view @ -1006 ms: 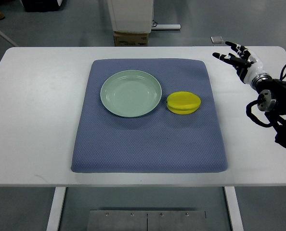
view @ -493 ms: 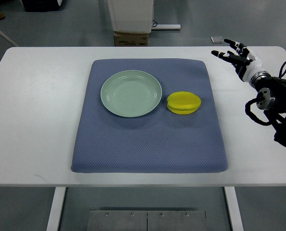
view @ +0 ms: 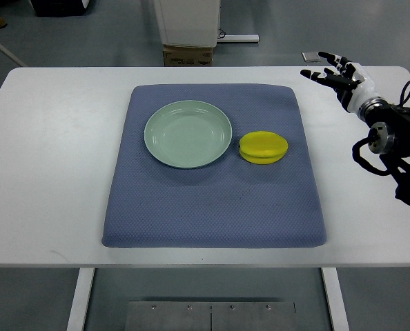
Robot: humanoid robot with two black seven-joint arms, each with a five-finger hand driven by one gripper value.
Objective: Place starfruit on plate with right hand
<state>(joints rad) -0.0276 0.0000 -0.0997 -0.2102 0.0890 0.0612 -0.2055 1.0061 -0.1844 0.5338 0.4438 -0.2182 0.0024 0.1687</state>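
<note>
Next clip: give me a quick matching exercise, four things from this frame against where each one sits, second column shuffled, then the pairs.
Things
1. plate
2. starfruit
3. right hand
4. cardboard box

Places
A. on the floor beyond the table
B. over the table's far right corner, fingers spread, holding nothing
C. on the blue mat, just right of the plate
D. on the blue mat, left of the fruit

Pairs: 1-D, 2-C, 3-B, 4-A

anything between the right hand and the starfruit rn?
No objects. In the top view, only bare white table and the blue mat separate the open right hand, at the table's far right corner, from the starfruit.
</note>
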